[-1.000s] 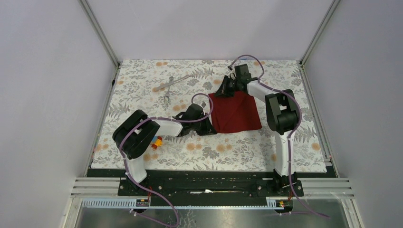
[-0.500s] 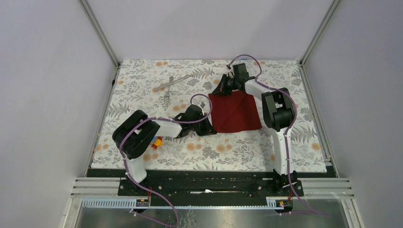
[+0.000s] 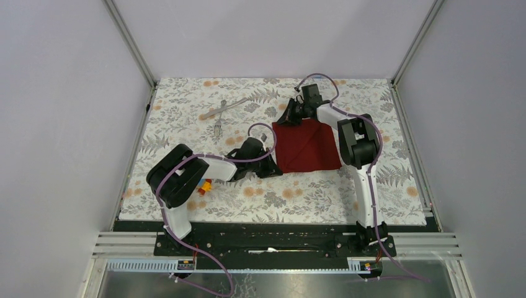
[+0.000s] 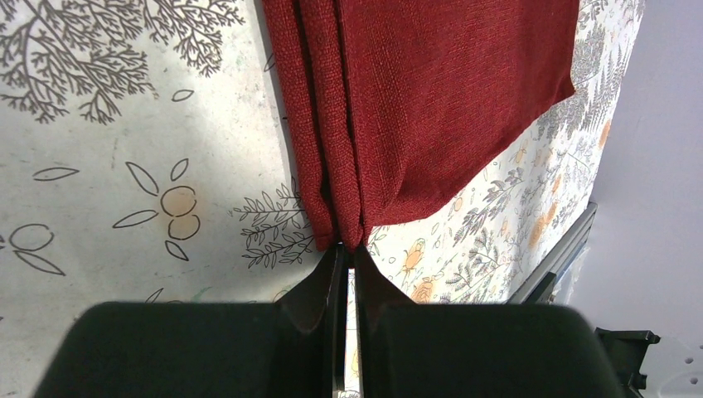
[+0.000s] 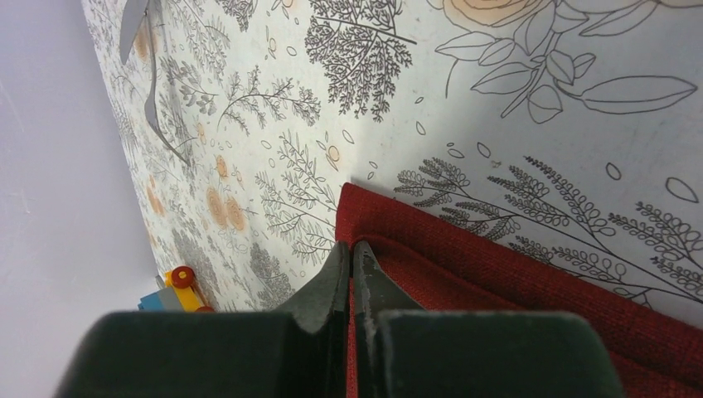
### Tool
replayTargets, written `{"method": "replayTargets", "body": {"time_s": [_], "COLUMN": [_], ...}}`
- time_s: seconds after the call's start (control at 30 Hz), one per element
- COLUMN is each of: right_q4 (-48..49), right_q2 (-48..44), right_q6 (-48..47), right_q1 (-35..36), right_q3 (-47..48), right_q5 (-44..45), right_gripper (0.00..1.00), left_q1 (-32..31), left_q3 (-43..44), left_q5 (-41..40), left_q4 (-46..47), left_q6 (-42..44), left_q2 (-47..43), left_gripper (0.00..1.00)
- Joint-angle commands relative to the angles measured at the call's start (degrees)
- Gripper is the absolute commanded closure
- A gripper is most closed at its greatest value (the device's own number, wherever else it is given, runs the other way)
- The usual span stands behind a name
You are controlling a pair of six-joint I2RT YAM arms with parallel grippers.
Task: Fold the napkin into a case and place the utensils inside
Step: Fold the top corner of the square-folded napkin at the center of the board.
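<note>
The napkin (image 3: 308, 147), folded to a layered dark red panel, lies flat on the floral table cover (image 3: 322, 192). At the napkin's near left corner, the left gripper (image 3: 271, 167) has its two fingers drawn together on the tip of the stacked folds, as the left wrist view shows (image 4: 346, 249). At the napkin's far left corner, the right gripper (image 3: 291, 118) is likewise pinched on the cloth's hemmed edge, with red fabric visible between its closed fingers (image 5: 350, 249). The utensils (image 3: 220, 115), a fork and a second silver piece lying crossed, rest well to the left of the napkin and slightly beyond it, untouched. Small colourful toy blocks (image 3: 203, 185) sit left of the napkin's near edge, beside the left arm.
</note>
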Motion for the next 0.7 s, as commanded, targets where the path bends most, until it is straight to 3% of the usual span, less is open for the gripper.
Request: {"method": "replayTargets", "body": {"time_s": [0.0,0.07,0.2,0.3,0.53,0.67], "right_q4": [1.5,1.5,0.5,-0.8,-7.8,-10.7], "right_q2": [1.2,1.4,0.9,0.3,-4.4,-9.9], "right_q6": [0.4,0.5,0.5,0.5,-2.3,-5.6], "right_q1": [-0.2,-0.2,-0.2,-0.3,-0.8,-2.2], "right_q3": [3.5,3.7,4.3,5.6,8.0,4.1], "right_q5": [0.7,0.5,-0.3,-2.0,-2.3,-0.8], "right_gripper": [1.00,0.98,0.81,0.75,0.43,0.35], "left_q1": [0.1,0.1,0.1,0.3,1.1,1.1], "left_q3": [-2.7,-2.8,-3.1,-3.4,-3.1,0.5], "left_q5": [-2.8,-2.6,-1.9,-1.5,-0.9,2.8], "left_q4": [-8.4,-8.3,-9.1,-10.1,-13.6,-12.8], "left_q6": [1.7,1.7,1.2,0.8,0.3,1.4], "left_q2": [0.9,0.3,-2.5,-5.9,-14.3,-15.0], "left_gripper": [0.92,0.91,0.80,0.72,0.66,0.58]}}
